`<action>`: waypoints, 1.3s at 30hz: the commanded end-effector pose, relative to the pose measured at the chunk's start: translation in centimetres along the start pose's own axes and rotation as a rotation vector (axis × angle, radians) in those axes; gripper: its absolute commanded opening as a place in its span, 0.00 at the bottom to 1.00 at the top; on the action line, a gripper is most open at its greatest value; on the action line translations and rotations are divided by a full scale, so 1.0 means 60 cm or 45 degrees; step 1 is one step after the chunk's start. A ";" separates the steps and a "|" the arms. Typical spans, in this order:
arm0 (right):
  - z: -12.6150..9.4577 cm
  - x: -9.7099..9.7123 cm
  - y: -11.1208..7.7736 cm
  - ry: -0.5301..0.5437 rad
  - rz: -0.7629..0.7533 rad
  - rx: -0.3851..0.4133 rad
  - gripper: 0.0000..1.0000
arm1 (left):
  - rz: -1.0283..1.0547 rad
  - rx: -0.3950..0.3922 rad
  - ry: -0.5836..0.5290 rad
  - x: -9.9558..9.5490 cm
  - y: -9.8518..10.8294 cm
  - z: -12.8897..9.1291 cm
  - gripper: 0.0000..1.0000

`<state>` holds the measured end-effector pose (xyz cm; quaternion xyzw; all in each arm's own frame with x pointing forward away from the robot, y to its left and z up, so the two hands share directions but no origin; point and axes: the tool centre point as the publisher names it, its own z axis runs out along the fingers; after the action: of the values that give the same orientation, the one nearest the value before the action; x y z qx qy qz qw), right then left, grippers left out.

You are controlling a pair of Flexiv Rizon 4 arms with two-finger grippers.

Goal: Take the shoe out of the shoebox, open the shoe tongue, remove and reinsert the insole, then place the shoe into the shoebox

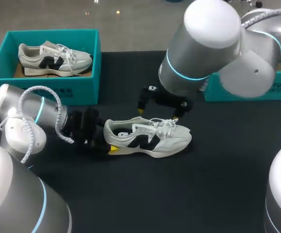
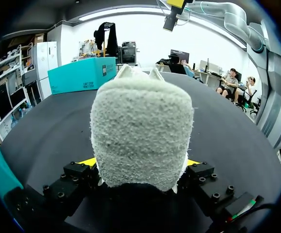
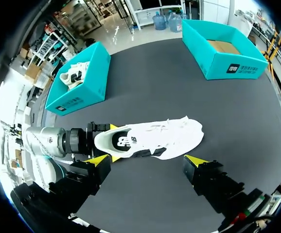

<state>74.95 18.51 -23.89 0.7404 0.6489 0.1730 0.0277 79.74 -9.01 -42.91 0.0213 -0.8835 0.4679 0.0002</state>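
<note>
The left gripper (image 1: 107,138) clamps the shoe (image 1: 150,138) by its heel (image 2: 140,131) on the worktop (image 1: 218,184). The right gripper (image 1: 158,114) moves open well above the laces (image 1: 165,127). It should descend centred, pinch only the tongue (image 1: 149,126) and lift gently.

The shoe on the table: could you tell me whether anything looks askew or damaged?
Nothing stands out: the shoe stands upright on its sole, heel gripped by the left tool, right tool open above.
</note>
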 end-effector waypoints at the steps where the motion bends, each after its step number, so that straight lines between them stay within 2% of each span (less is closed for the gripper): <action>1: 0.032 0.058 0.003 -0.118 -0.023 0.006 1.00 | 0.001 0.000 -0.003 0.001 0.005 0.002 0.00; 8: 0.068 0.083 -0.009 -0.166 -0.037 0.022 1.00 | 0.001 0.000 -0.003 0.001 0.005 0.002 0.00; 15: 0.114 0.073 -0.024 -0.329 -0.068 -0.024 1.00 | 0.001 0.000 -0.003 0.001 0.005 0.002 0.00; 33: 0.114 0.073 -0.024 -0.329 -0.068 -0.024 1.00 | 0.001 0.000 -0.003 0.001 0.005 0.002 0.00; 34: 0.125 0.070 -0.022 -0.400 -0.060 -0.046 1.00 | 0.001 0.000 -0.003 0.001 0.005 0.002 0.00; 36: 0.138 0.063 -0.018 -0.396 -0.053 -0.038 1.00 | 0.001 0.000 -0.003 0.001 0.005 0.002 0.00; 39: 0.153 0.054 -0.016 -0.465 -0.042 -0.055 1.00 | 0.001 0.000 -0.003 0.001 0.005 0.002 0.00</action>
<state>77.29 22.20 -30.67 0.7106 0.6889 0.0738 0.1226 79.74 -9.01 -42.91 0.0213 -0.8835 0.4679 0.0002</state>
